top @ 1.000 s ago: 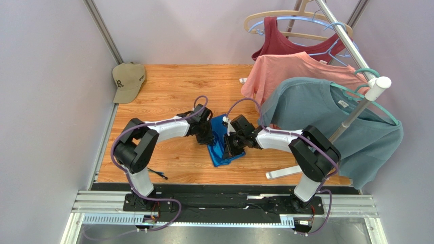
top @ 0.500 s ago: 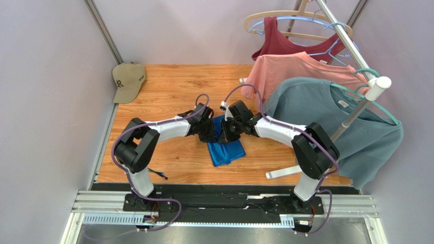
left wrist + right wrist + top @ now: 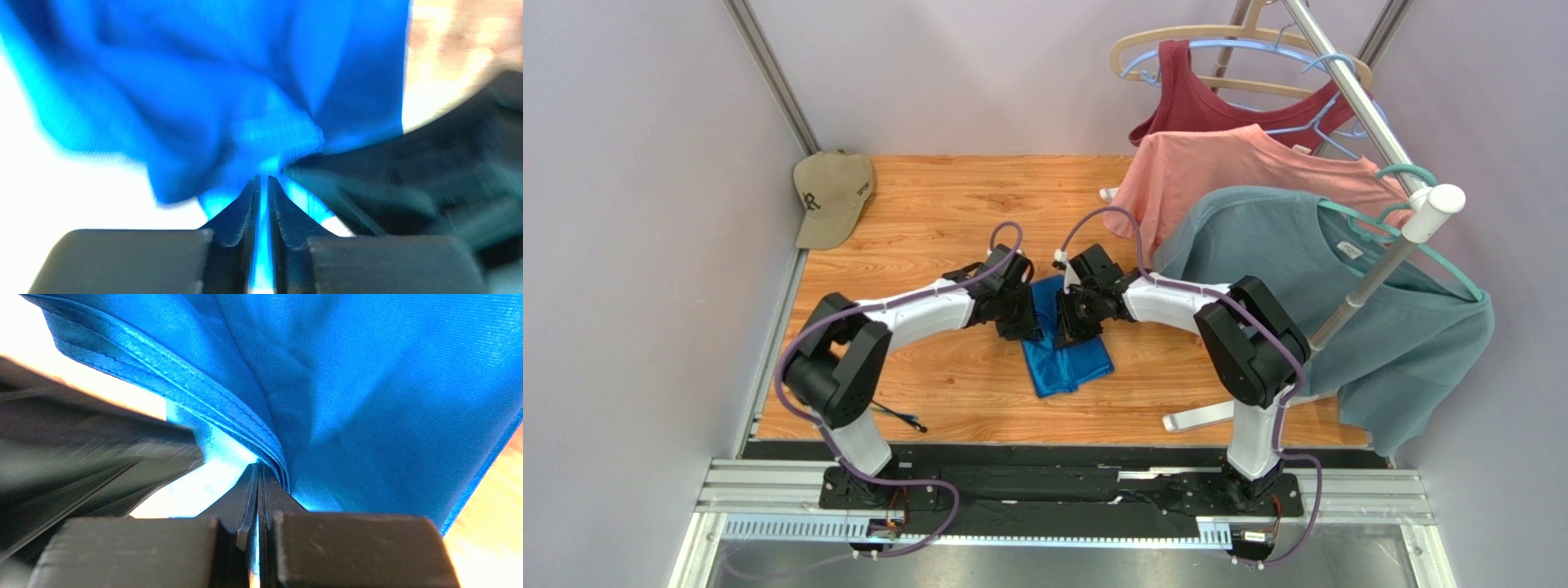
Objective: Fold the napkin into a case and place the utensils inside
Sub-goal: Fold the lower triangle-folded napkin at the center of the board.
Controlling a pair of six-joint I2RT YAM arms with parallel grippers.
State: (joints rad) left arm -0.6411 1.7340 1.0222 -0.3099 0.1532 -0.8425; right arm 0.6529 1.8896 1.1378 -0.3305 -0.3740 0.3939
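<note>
Napkin [image 3: 1068, 363]: folded strip, mid-table [image 3: 928, 214], long axis far-to-near, near end angled slightly right. L gripper [image 3: 262, 187]: nearly closed, blue cloth in slit. R gripper [image 3: 258, 474]: clamped tight on hem, mid-napkin.

The napkin [image 3: 1065, 355] lies approx. mid table [image 3: 928, 221]. Left gripper [image 3: 1024, 321] sits at its far-left edge, right gripper [image 3: 1071, 321] just beside, over its middle. Cap [image 3: 830, 194]: far-left corner. Utensils [image 3: 901, 420]: near edge, by left arm's base. Shirts [image 3: 1284, 270] hang on rack [image 3: 1382, 263], right side.
</note>
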